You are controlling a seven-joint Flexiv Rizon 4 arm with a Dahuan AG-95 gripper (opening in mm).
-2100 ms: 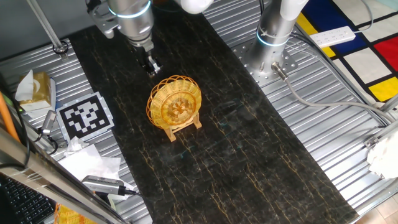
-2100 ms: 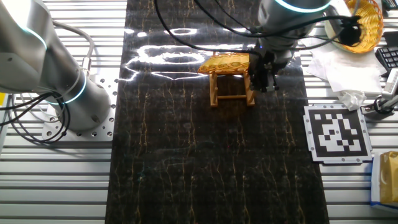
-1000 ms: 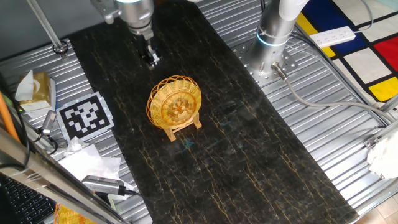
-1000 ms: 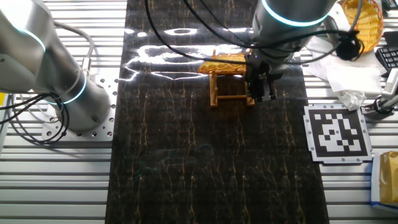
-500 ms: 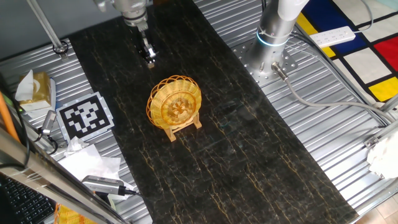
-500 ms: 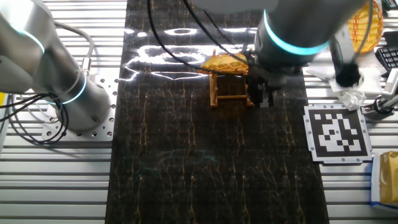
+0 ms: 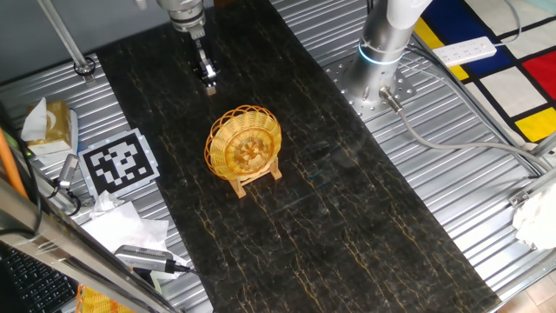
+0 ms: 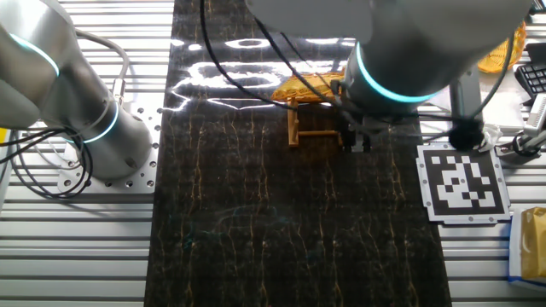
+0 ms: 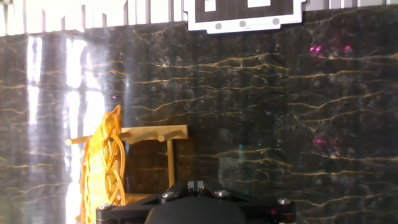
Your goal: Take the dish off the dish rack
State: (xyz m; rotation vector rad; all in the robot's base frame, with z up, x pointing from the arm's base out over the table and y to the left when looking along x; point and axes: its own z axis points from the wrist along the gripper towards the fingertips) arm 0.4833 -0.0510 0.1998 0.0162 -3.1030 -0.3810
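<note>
The wicker dish (image 7: 245, 145) stands almost on edge in the small wooden dish rack (image 7: 258, 176), leaning back against its pegs, in the middle of the black, gold-veined mat (image 7: 347, 217) that runs down the ribbed metal table (image 7: 469, 174). From one fixed view its woven face and looped rim are turned toward the camera; from the other side only a golden sliver of it (image 8: 309, 85) shows above the rack's crossbar (image 8: 317, 135), with the arm's grey wrist covering the rest. The gripper (image 7: 207, 80) hangs over the mat well behind the dish, touching neither it nor the rack. Its fingers point down and look drawn close together with nothing between them, though they are too small here for me to tell for sure. The hand view looks down past the black gripper body (image 9: 193, 205), with the dish edge-on (image 9: 106, 168) at the left, resting against the rack's rail (image 9: 146, 134). The black-and-white marker card (image 7: 119, 163) lies on the table off the mat's edge, near some crumpled white paper (image 7: 130, 228).
</note>
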